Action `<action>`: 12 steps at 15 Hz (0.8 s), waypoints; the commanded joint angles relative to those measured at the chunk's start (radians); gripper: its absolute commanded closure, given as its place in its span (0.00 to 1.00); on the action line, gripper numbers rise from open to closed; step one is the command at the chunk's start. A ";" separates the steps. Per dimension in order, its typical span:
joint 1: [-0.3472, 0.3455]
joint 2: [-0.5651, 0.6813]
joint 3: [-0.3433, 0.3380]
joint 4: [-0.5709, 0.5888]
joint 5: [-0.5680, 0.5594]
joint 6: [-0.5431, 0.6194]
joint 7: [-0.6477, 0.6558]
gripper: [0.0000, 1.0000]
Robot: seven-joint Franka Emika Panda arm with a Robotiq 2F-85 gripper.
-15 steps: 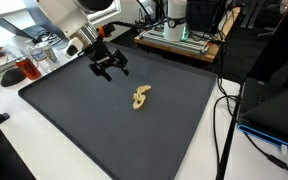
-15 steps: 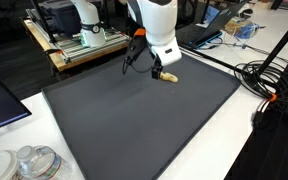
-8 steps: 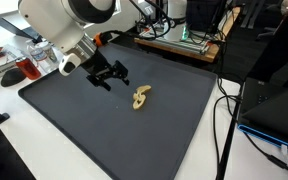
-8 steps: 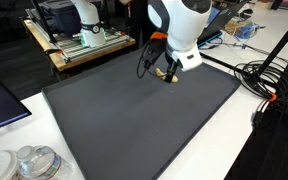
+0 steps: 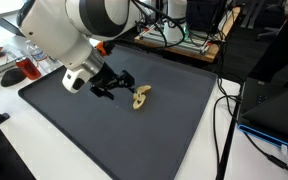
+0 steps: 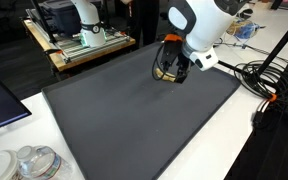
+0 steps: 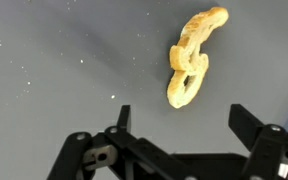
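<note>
over the last second the arm has swung low across the dark grey mat [image 5: 84, 135]. its black two-finger claw [image 5: 121, 84] has come from well apart to just beside the pale yellow-tan twisted piece [image 5: 141, 97]. the piece has not shifted: it lies flat on the mat, well in from the edges. wrist view: claw [image 7: 184, 122] spread fully wide, nothing between the fingers, piece [image 7: 189, 60] just ahead of the tips, untouched. in an exterior view the claw [image 6: 172, 70] partly hides it. judgement: approach nearly lined up, no grip yet.
</note>
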 commanded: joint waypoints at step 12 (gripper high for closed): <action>0.154 0.126 -0.003 0.263 -0.163 -0.144 0.204 0.00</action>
